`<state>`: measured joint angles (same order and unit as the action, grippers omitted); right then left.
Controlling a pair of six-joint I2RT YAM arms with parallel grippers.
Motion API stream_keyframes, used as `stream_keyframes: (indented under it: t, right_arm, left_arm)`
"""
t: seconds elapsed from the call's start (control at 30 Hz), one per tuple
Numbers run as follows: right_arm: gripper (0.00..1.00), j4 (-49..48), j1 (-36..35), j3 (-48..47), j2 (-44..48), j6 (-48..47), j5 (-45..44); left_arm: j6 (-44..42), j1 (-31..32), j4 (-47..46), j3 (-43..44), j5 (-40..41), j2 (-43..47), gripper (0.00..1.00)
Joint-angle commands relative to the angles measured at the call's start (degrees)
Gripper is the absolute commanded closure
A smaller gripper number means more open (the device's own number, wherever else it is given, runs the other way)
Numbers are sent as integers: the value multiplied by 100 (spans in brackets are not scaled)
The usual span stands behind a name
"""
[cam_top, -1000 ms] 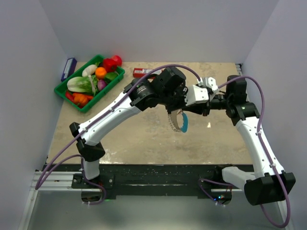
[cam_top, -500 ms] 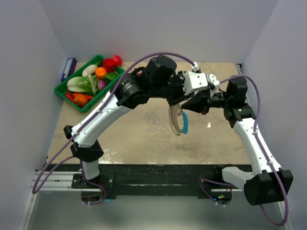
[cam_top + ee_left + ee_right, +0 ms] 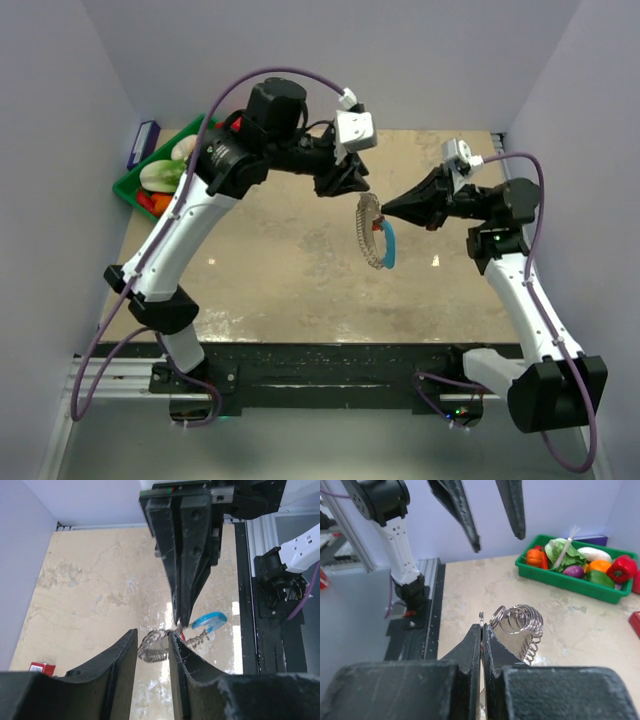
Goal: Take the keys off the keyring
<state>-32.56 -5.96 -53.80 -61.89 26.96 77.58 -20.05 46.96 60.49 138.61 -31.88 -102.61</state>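
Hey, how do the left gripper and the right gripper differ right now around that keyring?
The left gripper has its jaws standing apart; the right gripper has its jaws pressed together. The left gripper holds nothing and sits clear of the keyring; the right gripper pinches the keyring, which hangs from its tip. Both are black, two-fingered and aimed toward the keyring.

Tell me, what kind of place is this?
Likely a robot test cell: plain walls boxing in a small table, a metal rail at its edge, a green bin of toy vegetables.
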Motion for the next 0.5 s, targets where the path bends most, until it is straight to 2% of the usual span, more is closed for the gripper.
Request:
stream_keyframes:
  t: [0.0,0.03,0.07,0.1,0.13,0.17,0.23,0.47]
  right_arm:
    - [100,-3040,51,89,-200,2355,-199]
    - [100,-3525,59,124,-262,2697,-252]
    - [100,-4069,112,150,-358,3562,-357]
    - [100,-5214,147,168,-568,4049,-436]
    - [100,-5826,173,142,-727,4532,-506]
    - [100,-6833,243,107,-850,5407,-612]
    - [100,-6975,358,28,-1053,5732,-718]
    - [100,-6984,367,168,-843,5706,-911]
  left_arm:
    - [369,-424,-1539,-1409,-1382,950,63]
    - [458,-424,-1984,-2433,-1391,1458,62]
    - [441,-424,-2284,-2731,-1496,1550,61]
    - [450,-424,-2174,-2612,-1592,1507,61]
    - [458,-433,-2060,-2541,-1637,1376,61]
    - [493,-433,-2128,-2549,-1707,1401,62]
    - [599,-433,-2339,-2803,-1813,1506,62]
    - [889,-433,-2638,-2690,-1831,1314,64]
